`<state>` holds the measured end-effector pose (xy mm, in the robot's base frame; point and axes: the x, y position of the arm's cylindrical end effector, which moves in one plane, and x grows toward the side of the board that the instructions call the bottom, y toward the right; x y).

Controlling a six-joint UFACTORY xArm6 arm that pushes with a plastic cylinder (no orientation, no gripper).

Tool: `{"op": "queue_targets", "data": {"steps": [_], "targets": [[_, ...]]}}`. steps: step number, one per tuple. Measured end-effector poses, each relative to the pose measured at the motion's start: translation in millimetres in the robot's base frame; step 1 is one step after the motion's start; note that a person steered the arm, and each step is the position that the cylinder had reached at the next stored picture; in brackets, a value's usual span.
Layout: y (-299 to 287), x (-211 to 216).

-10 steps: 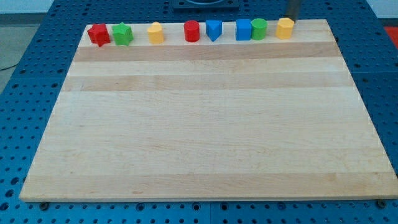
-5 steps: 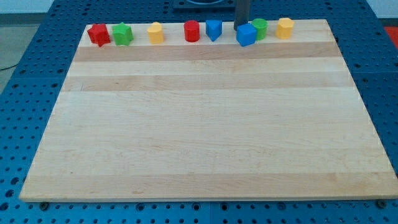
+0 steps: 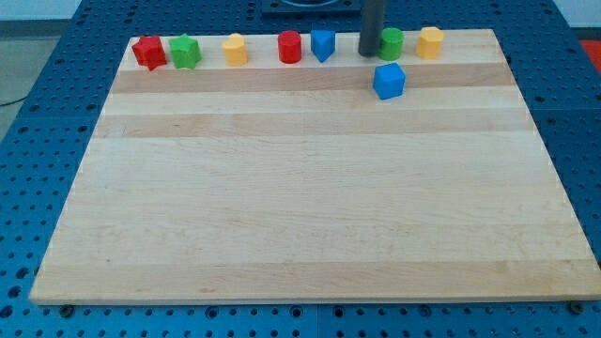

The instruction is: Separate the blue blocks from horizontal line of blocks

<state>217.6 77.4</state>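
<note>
Lab — blue perforated bench

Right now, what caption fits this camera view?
My tip stands in the top row's gap beside the green block; the blue cube sits below the line, the blue triangle still in it.

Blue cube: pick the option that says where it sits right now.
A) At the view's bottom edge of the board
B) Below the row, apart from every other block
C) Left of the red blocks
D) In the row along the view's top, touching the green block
B: the blue cube lies below the top row, clear of the green block, with my tip just behind it.
</note>
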Motion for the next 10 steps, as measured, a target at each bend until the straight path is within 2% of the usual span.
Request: {"op": "queue_targets", "data": {"steps": [1, 3, 4, 7, 8, 10], "targets": [[-25, -24], [-92, -24], [-102, -21], [-68, -12], [-68, 11], [-32, 60]]}}
